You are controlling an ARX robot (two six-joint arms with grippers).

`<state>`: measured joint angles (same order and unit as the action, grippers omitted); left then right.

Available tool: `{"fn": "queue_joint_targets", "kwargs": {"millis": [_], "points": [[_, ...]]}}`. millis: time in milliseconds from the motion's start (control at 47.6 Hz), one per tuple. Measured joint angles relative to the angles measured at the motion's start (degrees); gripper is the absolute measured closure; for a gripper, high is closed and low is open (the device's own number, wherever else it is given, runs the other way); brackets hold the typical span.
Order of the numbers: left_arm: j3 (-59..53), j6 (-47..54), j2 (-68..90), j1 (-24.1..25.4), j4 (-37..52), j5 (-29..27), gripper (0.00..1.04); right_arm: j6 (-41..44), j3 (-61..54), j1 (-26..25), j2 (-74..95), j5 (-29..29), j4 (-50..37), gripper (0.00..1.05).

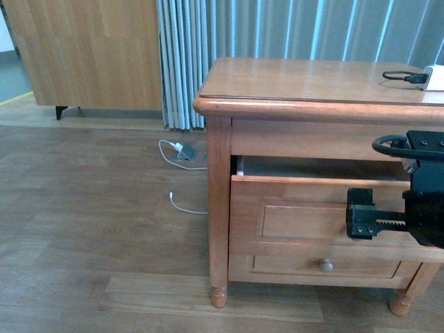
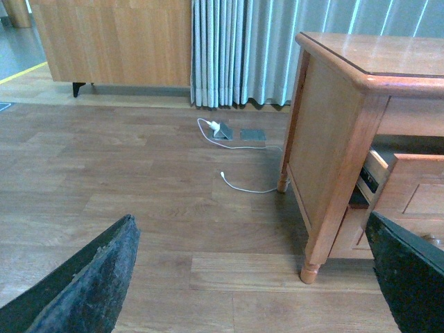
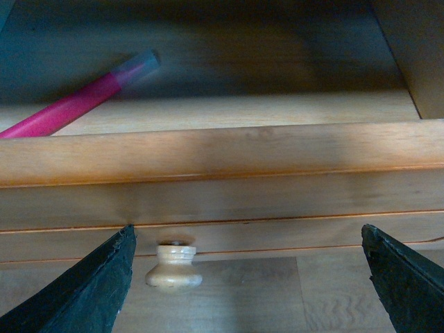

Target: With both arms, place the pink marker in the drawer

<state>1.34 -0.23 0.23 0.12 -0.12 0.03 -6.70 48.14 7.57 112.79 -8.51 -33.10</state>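
The pink marker (image 3: 73, 105) lies flat on the light wood floor inside the drawer (image 3: 222, 149), its whitish cap toward the shadowed back. The drawer (image 1: 305, 182) is pulled partly out of the nightstand. My right gripper (image 3: 246, 232) hangs open above the drawer's front, with nothing between its fingers. The round pale knob (image 3: 173, 265) sits close to one finger (image 3: 104, 284). In the front view the right gripper (image 1: 359, 214) covers the drawer front. My left gripper (image 2: 250, 222) is open and empty over the floor, to the left of the nightstand, and shows only in its wrist view.
The lower drawer's knob (image 1: 325, 265) shows below. A black cable (image 1: 402, 76) and a white block (image 1: 435, 78) rest on the nightstand top. A white charger (image 1: 182, 149) and cord (image 1: 184, 206) lie on the floor. A wooden cabinet (image 1: 90, 52) and curtain (image 1: 184, 62) stand behind.
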Motion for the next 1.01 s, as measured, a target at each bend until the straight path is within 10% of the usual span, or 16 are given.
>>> {"fn": "queue_joint_targets", "kwargs": {"millis": [1008], "points": [[0.00,0.00,0.00,0.00,0.00,-0.02,0.06,2.49,11.78,-0.33,11.50,-0.33,-7.43,0.08]]}}
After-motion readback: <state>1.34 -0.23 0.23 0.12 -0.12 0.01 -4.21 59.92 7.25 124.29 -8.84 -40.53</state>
